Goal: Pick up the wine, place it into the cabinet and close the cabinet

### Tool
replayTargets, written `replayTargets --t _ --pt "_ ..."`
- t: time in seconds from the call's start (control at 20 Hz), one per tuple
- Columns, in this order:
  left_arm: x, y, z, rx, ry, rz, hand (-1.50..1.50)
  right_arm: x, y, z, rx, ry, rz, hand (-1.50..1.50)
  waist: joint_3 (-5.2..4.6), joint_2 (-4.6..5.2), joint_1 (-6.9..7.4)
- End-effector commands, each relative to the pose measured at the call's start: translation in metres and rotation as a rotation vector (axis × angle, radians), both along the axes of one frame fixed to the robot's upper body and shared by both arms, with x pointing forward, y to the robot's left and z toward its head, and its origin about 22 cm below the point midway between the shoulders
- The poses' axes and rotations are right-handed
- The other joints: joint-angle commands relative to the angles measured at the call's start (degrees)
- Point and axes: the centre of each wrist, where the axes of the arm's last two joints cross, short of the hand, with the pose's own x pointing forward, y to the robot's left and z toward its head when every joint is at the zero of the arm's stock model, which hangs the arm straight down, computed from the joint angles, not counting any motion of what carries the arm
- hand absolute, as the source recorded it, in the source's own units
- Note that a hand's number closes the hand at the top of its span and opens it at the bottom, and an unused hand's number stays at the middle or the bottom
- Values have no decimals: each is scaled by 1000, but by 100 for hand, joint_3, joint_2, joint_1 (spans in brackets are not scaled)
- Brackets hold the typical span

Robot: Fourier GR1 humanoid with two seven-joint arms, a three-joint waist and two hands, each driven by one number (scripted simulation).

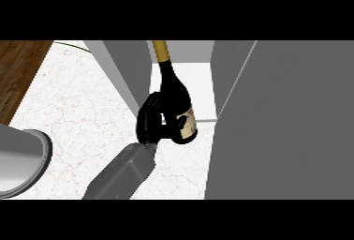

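Note:
A dark wine bottle [175, 91] with a gold-capped neck and a pale label points away from me into the open cabinet [199, 82], whose inside is white. My left hand [153, 123] is curled round the bottle's lower body from the left, hiding part of it. The bottle's base sticks out past the cabinet's front edge. A grey door panel [128, 70] stands open at the left of the opening. A broad grey door [283, 122] fills the view's right side. My right hand does not show.
The white marbled counter [76, 108] spreads out left of the cabinet. A dark wooden surface [17, 70] lies at the far left top. A large rounded grey shape [21, 161] sits at the lower left edge.

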Motion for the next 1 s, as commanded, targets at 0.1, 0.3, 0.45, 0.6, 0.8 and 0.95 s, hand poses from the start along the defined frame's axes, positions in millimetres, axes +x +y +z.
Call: replayTargets --t 0.1,0.3,0.45,0.6,0.8,0.95 --pt "31 2 19 -1 14 39 150 -5 5 6 -13 -18 6 -150 -1 3 -3" --pt "47 6 23 -6 -19 58 150 -7 4 -11 10 -10 18 -150 0 28 -89" --pt "52 9 24 -2 -3 70 150 -4 -2 -19 11 -7 9 -150 2 22 -62" --pt "59 -5 50 4 -11 60 150 -15 -4 7 15 -14 5 -150 2 -13 28" --pt "78 3 54 27 12 64 150 -5 3 -10 2 -17 7 -150 0 30 -76" --pt "84 -2 64 45 31 66 150 -6 4 -13 23 -15 33 -150 0 45 -153"
